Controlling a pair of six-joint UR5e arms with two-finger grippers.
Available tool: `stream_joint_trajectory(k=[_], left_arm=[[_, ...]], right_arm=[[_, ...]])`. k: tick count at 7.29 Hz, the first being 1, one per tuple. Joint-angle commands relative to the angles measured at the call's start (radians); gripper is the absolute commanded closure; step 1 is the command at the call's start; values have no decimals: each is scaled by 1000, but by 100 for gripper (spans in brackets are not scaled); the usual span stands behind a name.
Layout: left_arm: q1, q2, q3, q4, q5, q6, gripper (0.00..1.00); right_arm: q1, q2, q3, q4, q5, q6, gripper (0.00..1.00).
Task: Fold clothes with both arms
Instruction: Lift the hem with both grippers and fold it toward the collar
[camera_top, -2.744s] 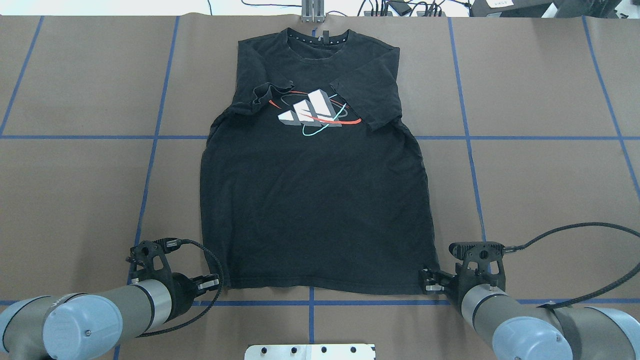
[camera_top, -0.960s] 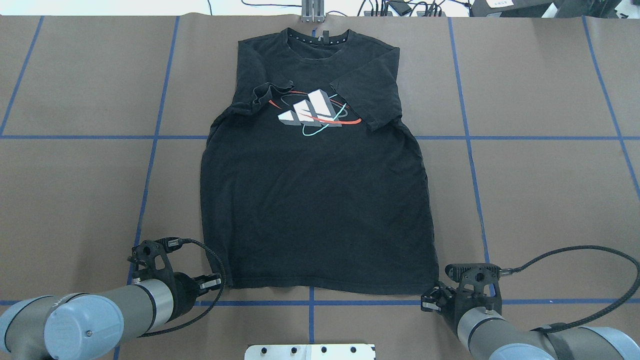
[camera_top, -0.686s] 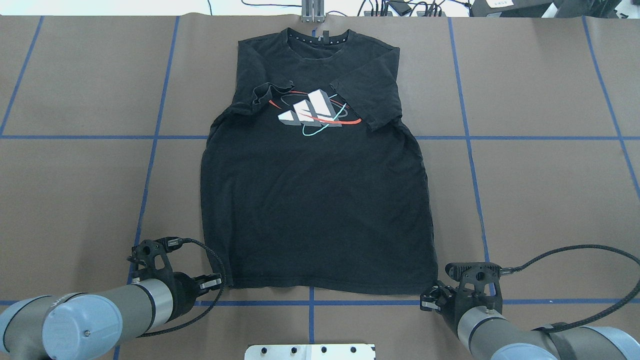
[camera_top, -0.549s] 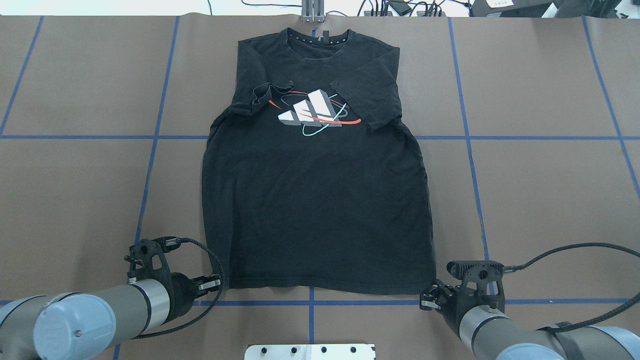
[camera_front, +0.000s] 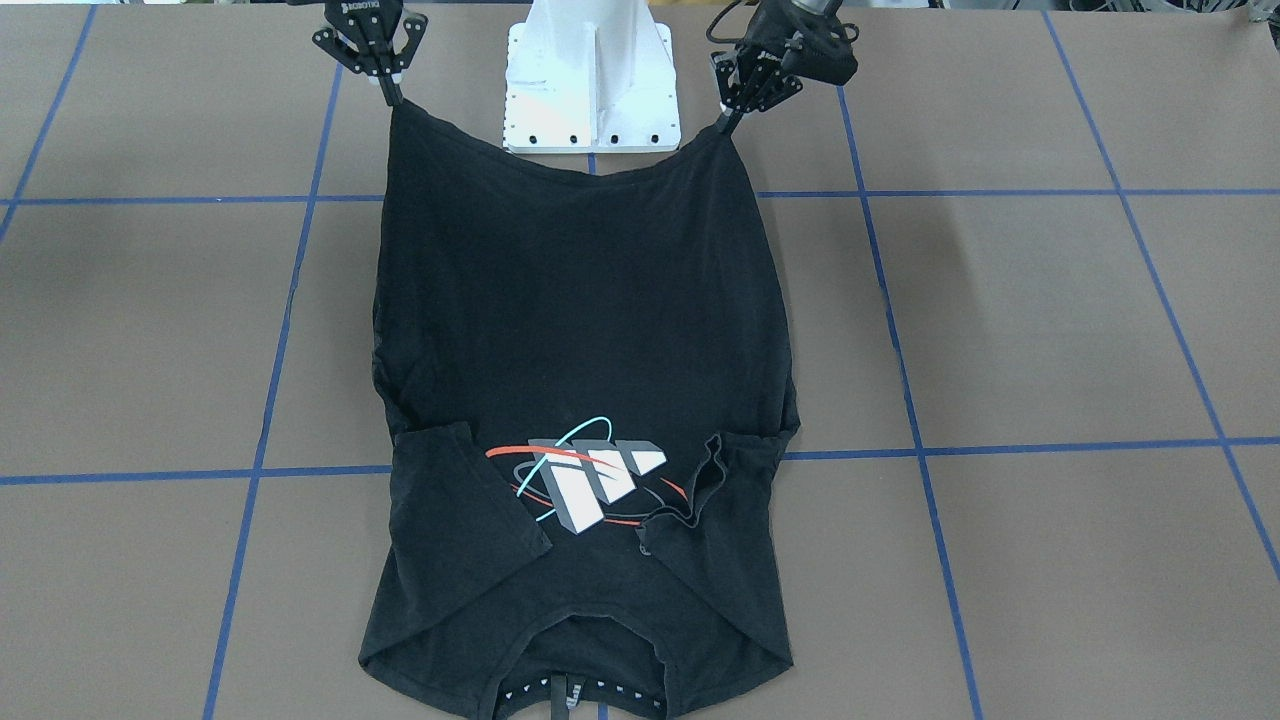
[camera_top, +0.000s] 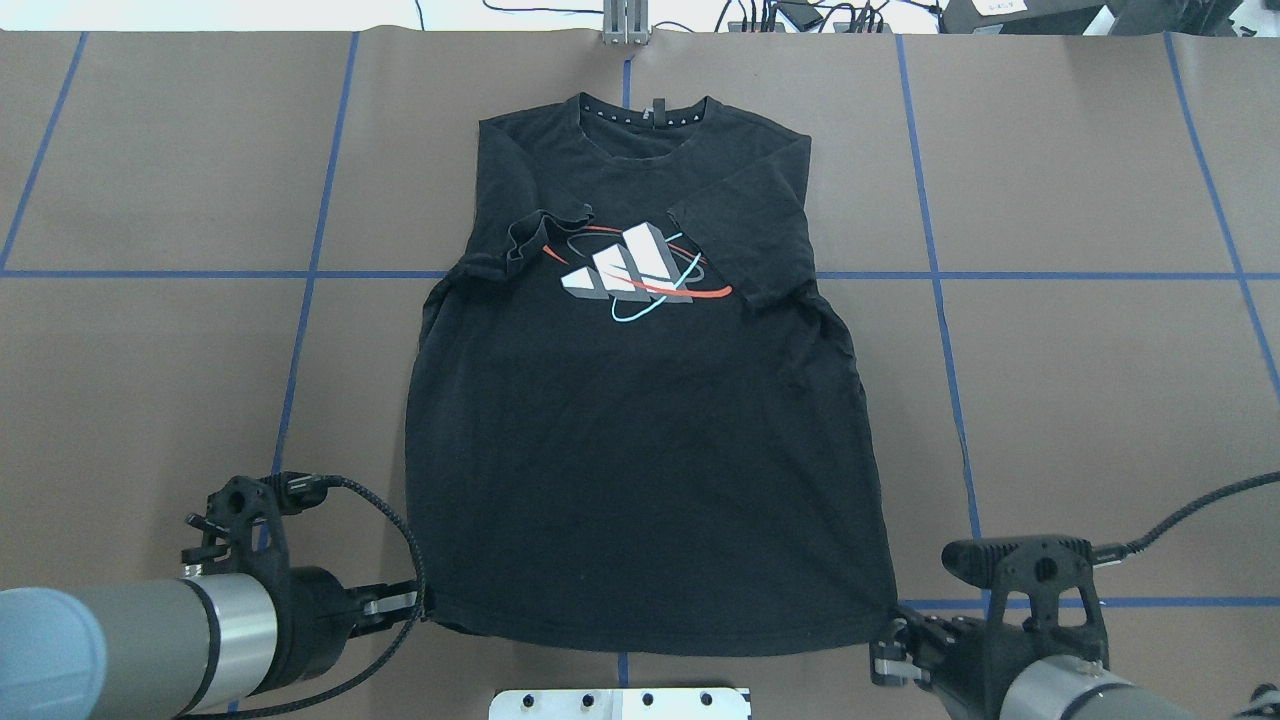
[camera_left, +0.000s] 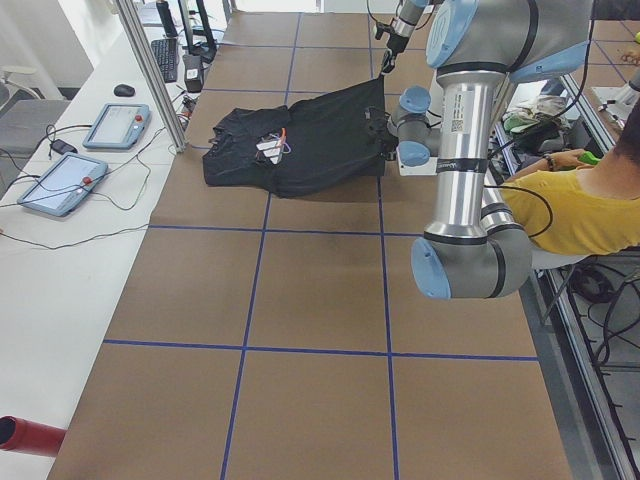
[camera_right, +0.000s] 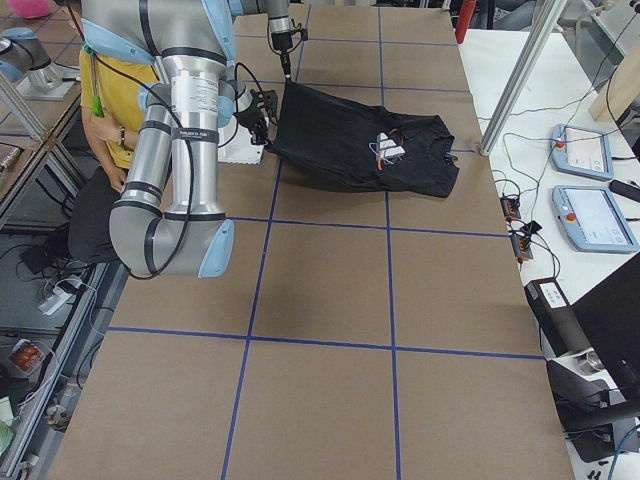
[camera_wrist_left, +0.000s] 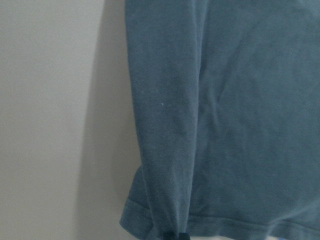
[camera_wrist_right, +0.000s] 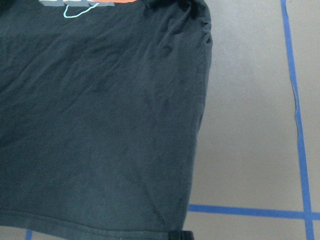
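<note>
- Pinching the two hem corners of the black T-shirt (camera_top: 640, 440) is my job at this moment. My left gripper (camera_top: 405, 603) is closed on the corner on my left and my right gripper (camera_front: 386, 92) on the other, each with only a thin nip of cloth.
- The hem end hangs raised off the table (camera_top: 1100, 380) close to the white mounting base (camera_front: 590, 70) and sags a little between my grippers.
- The collar (camera_top: 645, 110) end lies on the table at the far side, print (camera_top: 640, 272) up. The rumpled sleeve (camera_top: 540, 225) and the flat sleeve (camera_top: 745, 235) are turned inward beside the print.
- I judge the step to be lifting the hem and drawing the shirt back toward the mounting base.
- To do it well, I would move both grippers level and at one pace, so the hem runs square to the blue tape lines (camera_top: 1050, 275).
- I would hold them far enough apart to take out the sag, but not so far that the cloth pulls from my fingers.
- My wrist views show cloth only down to the bottom edge of the frame, so I cannot tell how deep either grip is. A jerk might lose a corner.
</note>
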Motion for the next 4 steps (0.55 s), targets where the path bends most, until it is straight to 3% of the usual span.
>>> stream_joint_trajectory(k=[1, 2, 3, 4], left_arm=[[86, 51, -157, 54, -54, -13, 100], [157, 79, -219, 55, -54, -71, 100], [161, 72, -238, 59, -54, -88, 100], [91, 63, -226, 109, -56, -73, 100]], right_arm=[[-160, 2, 137, -107, 6, 29, 100], [-235, 2, 149, -112, -16, 81, 100], [-234, 11, 155, -112, -41, 83, 100], [-166, 19, 156, -115, -38, 82, 100]])
